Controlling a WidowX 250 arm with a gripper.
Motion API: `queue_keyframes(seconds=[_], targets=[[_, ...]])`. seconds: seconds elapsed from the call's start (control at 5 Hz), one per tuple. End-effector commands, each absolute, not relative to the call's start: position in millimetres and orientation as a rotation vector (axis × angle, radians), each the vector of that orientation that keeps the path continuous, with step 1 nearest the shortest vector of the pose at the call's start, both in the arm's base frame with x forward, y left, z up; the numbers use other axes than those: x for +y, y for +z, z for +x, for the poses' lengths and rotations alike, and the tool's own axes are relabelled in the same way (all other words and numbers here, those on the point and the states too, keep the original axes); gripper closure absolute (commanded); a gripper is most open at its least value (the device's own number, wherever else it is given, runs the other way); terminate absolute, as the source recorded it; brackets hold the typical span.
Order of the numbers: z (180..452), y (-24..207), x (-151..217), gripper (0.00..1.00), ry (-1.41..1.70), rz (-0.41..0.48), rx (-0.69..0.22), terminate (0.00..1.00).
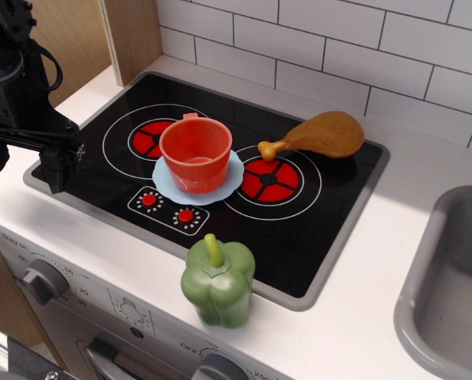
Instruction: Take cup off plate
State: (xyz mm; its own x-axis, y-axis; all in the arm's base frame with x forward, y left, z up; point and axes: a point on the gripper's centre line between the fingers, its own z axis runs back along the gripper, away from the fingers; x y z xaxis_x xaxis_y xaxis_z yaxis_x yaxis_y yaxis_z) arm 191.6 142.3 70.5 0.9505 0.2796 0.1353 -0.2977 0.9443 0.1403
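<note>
**Cup sits on its plate, gripper off to the side**

Nearest the camera, a green pepper [218,283] stands upright on the white counter, just in front of the black stovetop [331,229]. Behind the pepper, on the stovetop between the two red burner circles, lies the pale blue plate [234,176]. The red-orange cup [196,153] rests upright on that plate, its mouth open upward and its small tab handle at the far rim. To the right of the cup and slightly farther back, a brown toy drumstick [321,135] lies on the stovetop, its bone end pointing toward the cup. Well to the left of the cup, the black gripper [26,162] hangs over the stovetop's left edge, its fingers spread apart and holding nothing. A grey sink [426,277] sits far right.
</note>
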Motion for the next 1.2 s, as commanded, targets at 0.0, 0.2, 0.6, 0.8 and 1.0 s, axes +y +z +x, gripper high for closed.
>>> queue_keyframes(seconds=[0.0,0.2,0.6,0.8,1.0], targets=[[191.6,70.5,142.3,0.0,0.295,0.16,-0.114,0.0],[213.2,77.4,133.7,0.0,0.444,0.124,-0.123,0.0],[264.5,124.2,123.2,0.0,0.703,0.033,-0.272,0.0],[282.5,136.6,120.3,0.0,0.779,0.016,-0.309,0.0],[295.2,130.8,116.3,0.0,0.801,0.025,-0.315,0.0]])
